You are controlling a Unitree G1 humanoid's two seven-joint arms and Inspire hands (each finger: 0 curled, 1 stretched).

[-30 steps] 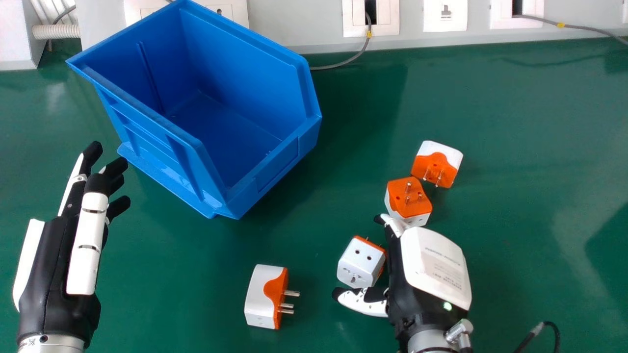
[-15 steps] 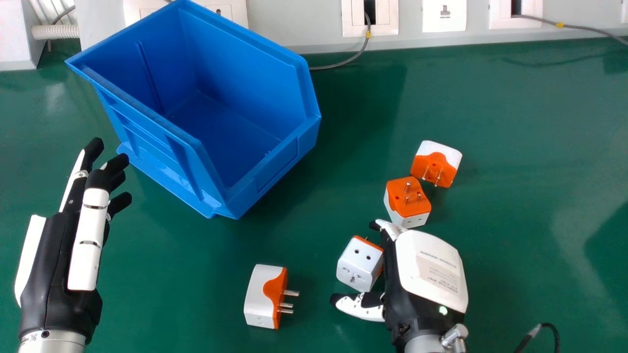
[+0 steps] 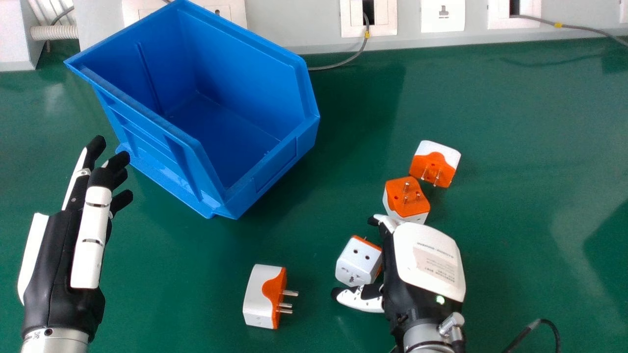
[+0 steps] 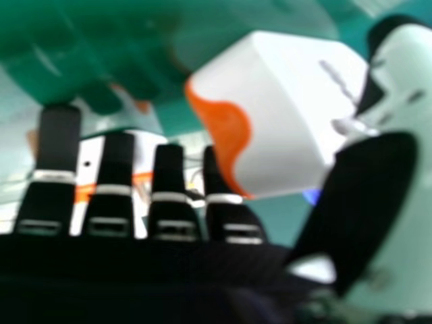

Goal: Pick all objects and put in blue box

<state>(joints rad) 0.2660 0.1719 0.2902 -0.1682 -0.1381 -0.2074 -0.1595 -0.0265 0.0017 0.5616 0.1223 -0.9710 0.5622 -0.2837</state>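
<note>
Right hand [image 3: 426,262]: nudged forward, thumb and fingers spread astride white plug [image 3: 358,262]
Orange-faced plug [image 3: 406,197]: crowding fingertips might knock it away

No legible text; apparently tiny print on the right hand [image 3: 428,262]

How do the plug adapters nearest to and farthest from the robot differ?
Prongs: the nearest adapter's point to the robot's right; the farthest adapter's point towards the robot.
Spacing: nearest adapter stands alone; farthest adapter sits close beside another.
Shared: both white and orange with metal prongs, on the table, outside the blue box.
</note>
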